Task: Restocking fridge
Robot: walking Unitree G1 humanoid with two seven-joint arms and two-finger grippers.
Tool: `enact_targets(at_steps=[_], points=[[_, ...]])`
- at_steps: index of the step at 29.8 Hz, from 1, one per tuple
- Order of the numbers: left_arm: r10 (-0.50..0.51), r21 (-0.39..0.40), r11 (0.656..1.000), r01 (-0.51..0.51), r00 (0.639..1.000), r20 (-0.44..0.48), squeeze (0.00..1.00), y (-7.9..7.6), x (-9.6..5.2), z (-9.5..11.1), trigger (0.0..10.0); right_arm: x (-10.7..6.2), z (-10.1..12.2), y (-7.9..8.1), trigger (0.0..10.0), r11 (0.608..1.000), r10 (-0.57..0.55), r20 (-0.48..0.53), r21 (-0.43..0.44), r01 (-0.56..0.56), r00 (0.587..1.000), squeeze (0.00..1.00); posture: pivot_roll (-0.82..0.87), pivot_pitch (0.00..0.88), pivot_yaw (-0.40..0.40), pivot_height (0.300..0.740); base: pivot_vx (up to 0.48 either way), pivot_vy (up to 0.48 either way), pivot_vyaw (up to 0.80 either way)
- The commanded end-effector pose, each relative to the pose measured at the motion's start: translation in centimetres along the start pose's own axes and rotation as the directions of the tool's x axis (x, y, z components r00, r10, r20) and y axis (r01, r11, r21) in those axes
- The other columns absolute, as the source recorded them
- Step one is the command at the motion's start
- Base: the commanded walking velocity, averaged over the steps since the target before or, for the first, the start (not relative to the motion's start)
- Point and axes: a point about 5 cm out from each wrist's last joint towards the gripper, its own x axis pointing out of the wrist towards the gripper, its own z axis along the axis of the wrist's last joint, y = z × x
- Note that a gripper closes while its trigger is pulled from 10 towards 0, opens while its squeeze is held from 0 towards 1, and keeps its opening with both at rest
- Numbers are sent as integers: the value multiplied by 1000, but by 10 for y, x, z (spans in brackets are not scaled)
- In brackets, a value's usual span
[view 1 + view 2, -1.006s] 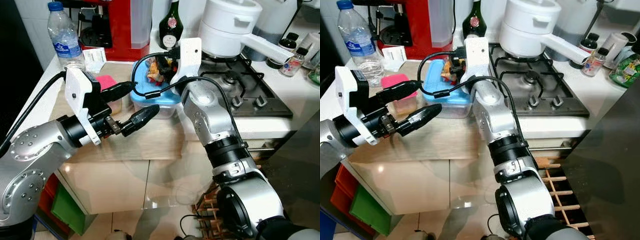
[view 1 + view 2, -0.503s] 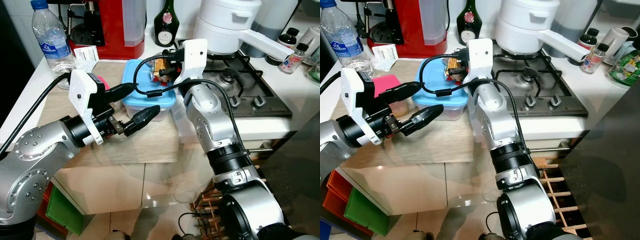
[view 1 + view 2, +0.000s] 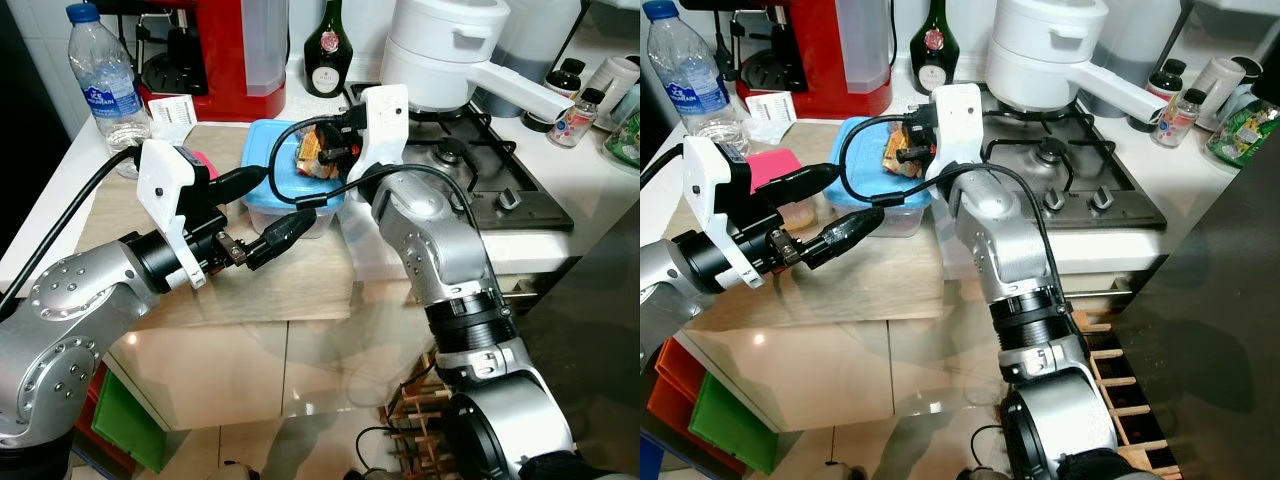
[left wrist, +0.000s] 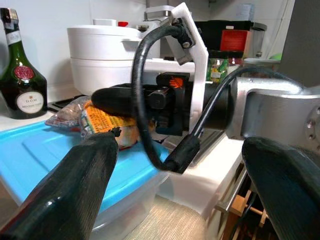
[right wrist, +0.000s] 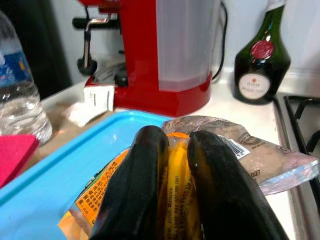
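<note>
From the head, a wooden worktop (image 3: 300, 280) runs beside a gas hob (image 3: 480, 180), with a red coffee machine (image 3: 225, 55), water bottle (image 3: 105, 75), dark green bottle (image 3: 325, 50) and white pot (image 3: 445, 50) along the back. A blue-lidded container (image 3: 280, 165) sits on the wood. The left gripper (image 3: 262, 212) hovers beside it, fingers spread. The left wrist view shows the snack packet (image 4: 102, 120) over the blue lid, partly masked by the right arm's gripper (bulky thing). In the right wrist view, the right gripper (image 5: 172, 165) pinches that orange packet; a second clear packet (image 5: 260, 155) lies behind, its label too small to read.
</note>
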Motion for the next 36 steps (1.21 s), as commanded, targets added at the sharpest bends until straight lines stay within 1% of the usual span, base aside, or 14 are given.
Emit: enact_targets(at_steps=[1,4,6,8,10,13,14,16,17,18,21,29,34,36], points=[[-8,8,1000,8,1000,-1,0,-1,0,0,10000,-2,7,-4,10000,1000,7,-26,7,-7,1000,1000,97,22,-48,740,0,0,0],[-9,8,1000,9,1000,-3,0,-1,0,-1,10000,-5,10,-7,10000,999,31,-71,46,-28,997,1000,89,21,-51,740,0,0,0],[-11,9,1000,11,1000,-3,0,0,0,-1,10000,-8,14,-15,10000,998,32,-107,59,-26,994,1000,85,20,-51,740,0,0,0],[-12,10,1000,12,1000,-4,0,0,0,-1,10000,-10,16,-23,10000,998,24,-137,54,-17,990,1000,82,19,-51,740,0,0,0],[-16,13,1000,16,1000,-3,0,1,1,-1,10000,-11,23,-35,10000,999,-3,-170,38,9,985,1000,71,17,-53,740,0,0,0],[-22,13,1000,21,1000,2,0,0,2,-1,10000,-10,36,-42,10000,999,-16,-183,29,22,983,1000,68,16,-54,740,0,0,0],[-22,13,1000,21,1000,2,0,0,2,-1,10000,-10,36,-42,10000,999,-16,-183,29,22,983,1000,68,16,-54,740,0,0,0],[-30,5,1000,30,1000,6,0,-1,5,-2,10000,-5,50,-43,10000,999,-34,-205,33,42,978,1000,57,13,-59,740,0,0,0],[-30,5,1000,30,1000,6,0,-1,5,-2,10000,-5,50,-43,10000,999,-34,-205,33,42,978,1000,57,13,-59,740,0,0,0],[-40,-4,999,40,999,6,0,-4,6,-5,10000,-1,61,-42,10000,998,-33,-203,52,45,979,1000,56,12,-61,740,0,0,0],[-59,-15,998,59,998,-1,0,-7,7,-7,10000,3,71,-40,10000,999,-24,-176,34,30,984,1000,56,11,-63,740,0,0,0],[-57,-8,998,57,998,5,0,-7,8,-5,10000,12,84,-33,10000,999,11,-185,54,-1,983,1000,63,8,-66,740,0,0,0],[-57,-5,998,57,998,5,0,-6,8,-5,10000,23,92,-29,10000,997,7,-182,76,7,983,1000,66,6,-64,740,0,0,0],[-60,-5,998,60,998,3,0,-6,8,-5,10000,29,92,-28,10000,995,-25,-192,94,44,981,1000,62,4,-63,740,0,0,0]])
